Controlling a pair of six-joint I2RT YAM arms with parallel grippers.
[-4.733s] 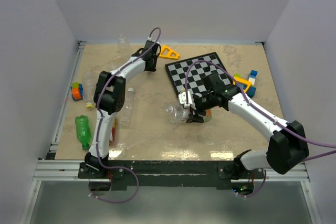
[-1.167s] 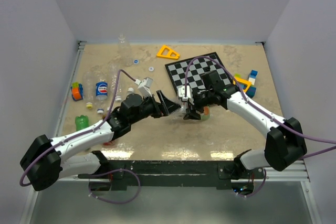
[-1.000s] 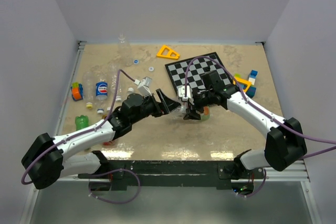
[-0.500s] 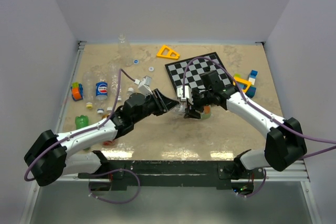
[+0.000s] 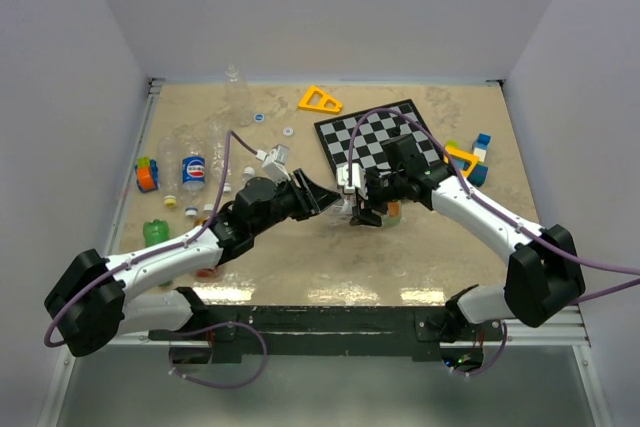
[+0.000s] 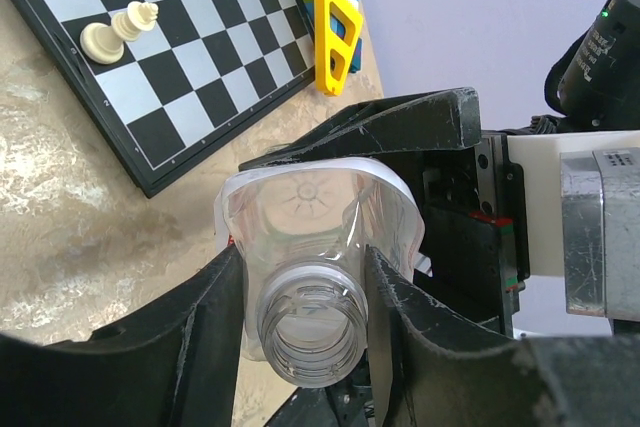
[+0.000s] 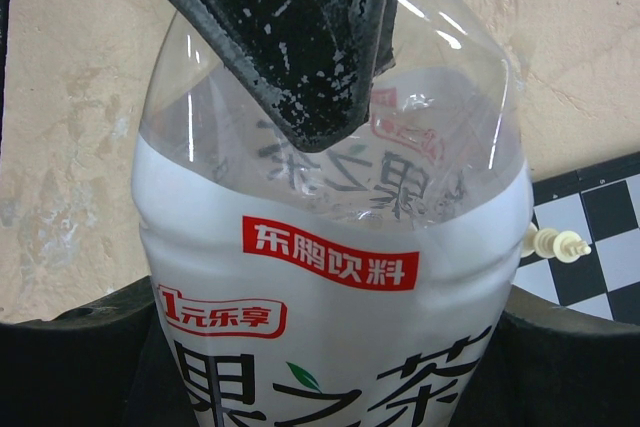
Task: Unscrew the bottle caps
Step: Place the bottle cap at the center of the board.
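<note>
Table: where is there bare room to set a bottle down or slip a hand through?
Bare table runs along the near edge, in front of the held bottle. The back right corner behind the chessboard is also free. It is crowded on the left side with bottles and on the right edge with blocks.

At centre, bottle [image 6: 320, 197] — chessboard [image 5: 390, 133] just behind, other bottles [image 5: 193, 169] far left

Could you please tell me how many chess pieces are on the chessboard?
1: a pale piece on the chessboard, near its edge; others may be hidden.
</note>
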